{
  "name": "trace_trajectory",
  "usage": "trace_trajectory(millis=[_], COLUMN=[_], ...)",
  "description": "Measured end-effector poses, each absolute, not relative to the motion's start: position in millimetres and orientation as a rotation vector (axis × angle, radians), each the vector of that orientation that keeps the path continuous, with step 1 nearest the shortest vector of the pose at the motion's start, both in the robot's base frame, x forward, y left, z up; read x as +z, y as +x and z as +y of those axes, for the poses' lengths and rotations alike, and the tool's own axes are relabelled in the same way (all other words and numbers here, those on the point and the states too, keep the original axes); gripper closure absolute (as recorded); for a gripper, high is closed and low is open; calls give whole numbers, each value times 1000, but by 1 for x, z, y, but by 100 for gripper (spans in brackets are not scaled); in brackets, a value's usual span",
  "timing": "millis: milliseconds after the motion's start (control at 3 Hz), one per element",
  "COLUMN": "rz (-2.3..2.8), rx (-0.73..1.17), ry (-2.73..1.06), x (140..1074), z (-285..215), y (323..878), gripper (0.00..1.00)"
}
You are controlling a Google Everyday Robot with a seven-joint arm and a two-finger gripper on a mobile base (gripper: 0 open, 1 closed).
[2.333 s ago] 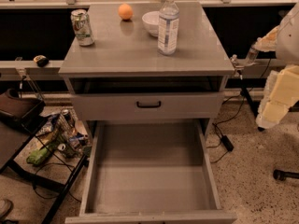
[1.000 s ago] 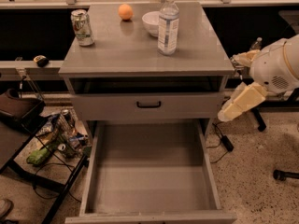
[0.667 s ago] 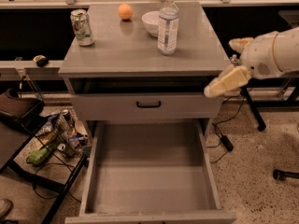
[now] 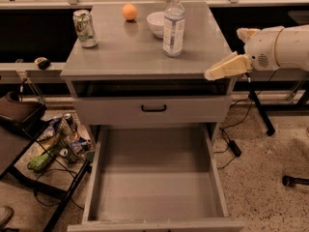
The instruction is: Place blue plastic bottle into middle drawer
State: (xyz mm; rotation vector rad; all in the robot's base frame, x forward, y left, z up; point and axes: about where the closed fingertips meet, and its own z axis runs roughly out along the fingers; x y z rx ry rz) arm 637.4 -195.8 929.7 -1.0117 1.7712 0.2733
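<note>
Grey counter (image 4: 120, 57) carries one bottle (image 4: 173, 23), one can (image 4: 85, 28), one orange (image 4: 129, 12) and one white bowl (image 4: 154, 24). The bottle stands upright at the front right, just beside the bowl; neither its pale label nor the can's print can be read. Below, the middle drawer (image 4: 154, 192) is pulled out, under a shut drawer (image 4: 116, 111) with a black handle. The hand (image 4: 223, 53) hovers at the counter's right edge, spread wide, holding nothing.
</note>
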Motion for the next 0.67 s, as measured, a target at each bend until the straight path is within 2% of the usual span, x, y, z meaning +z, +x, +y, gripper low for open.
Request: trace_trajectory(millis=[667], rz=[1637], rx=[411], ry=[-909], x=[928], z=[-144], y=[720], gripper=[0])
